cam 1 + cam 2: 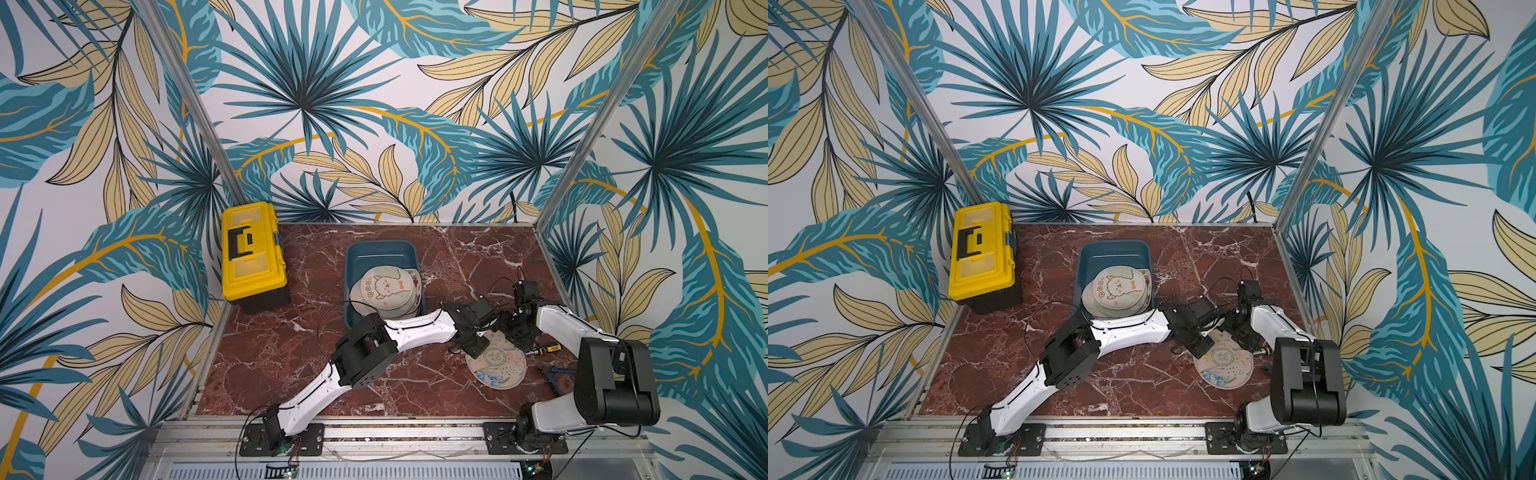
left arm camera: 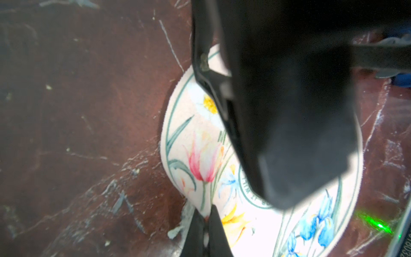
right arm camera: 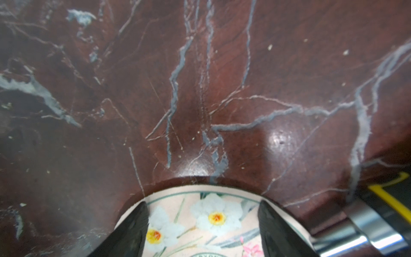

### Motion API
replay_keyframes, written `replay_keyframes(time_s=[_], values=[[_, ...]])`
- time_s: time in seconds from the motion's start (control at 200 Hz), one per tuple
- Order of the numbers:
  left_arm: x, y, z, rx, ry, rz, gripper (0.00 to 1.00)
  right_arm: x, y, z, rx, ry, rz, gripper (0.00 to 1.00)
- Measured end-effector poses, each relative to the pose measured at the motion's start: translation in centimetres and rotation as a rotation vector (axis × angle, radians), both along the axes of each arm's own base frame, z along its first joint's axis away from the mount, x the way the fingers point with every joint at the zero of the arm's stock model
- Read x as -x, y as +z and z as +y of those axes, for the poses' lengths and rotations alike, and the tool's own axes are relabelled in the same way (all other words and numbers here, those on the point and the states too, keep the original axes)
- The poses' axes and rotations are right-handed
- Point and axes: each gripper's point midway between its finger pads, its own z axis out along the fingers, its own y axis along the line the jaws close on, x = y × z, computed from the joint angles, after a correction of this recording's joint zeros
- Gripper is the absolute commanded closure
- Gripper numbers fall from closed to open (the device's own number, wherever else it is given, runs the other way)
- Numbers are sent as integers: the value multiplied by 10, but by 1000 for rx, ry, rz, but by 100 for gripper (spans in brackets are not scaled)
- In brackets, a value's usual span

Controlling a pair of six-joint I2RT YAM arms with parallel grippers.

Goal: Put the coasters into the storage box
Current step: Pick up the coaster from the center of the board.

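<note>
A pale pink floral coaster (image 1: 498, 368) (image 2: 195, 138) lies on the marble table at the right front. My left gripper (image 2: 205, 214) (image 1: 471, 347) is shut on that coaster's far-left edge, which is lifted a little. My right gripper (image 3: 203, 205) (image 1: 515, 337) is open, its fingertips (image 3: 270, 220) set down on the same coaster (image 3: 222, 235) near its far edge. The teal storage box (image 1: 380, 249) (image 1: 1115, 249) stands mid-table and holds a stack of coasters topped by an alpaca print (image 1: 386, 286). My left forearm hides the box's near end.
A yellow toolbox (image 1: 253, 253) sits at the back left corner. A screwdriver with a yellow and black handle (image 1: 544, 349) (image 3: 378, 222) and blue-handled pliers (image 1: 557, 374) lie just right of the floral coaster, close to the right wall.
</note>
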Motion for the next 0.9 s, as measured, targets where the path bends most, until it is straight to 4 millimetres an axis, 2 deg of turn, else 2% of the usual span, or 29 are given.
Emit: replay_keyframes(time_s=[0.335, 0.641, 0.901], values=[[1, 6, 8, 2, 17, -41, 100, 1, 9, 5, -14, 25, -51, 22], [5, 28, 29, 0, 11, -80, 100, -12, 42, 10, -22, 54, -161, 21], [4, 20, 53, -63, 29, -97, 100, -30, 64, 10, -17, 63, -221, 21]])
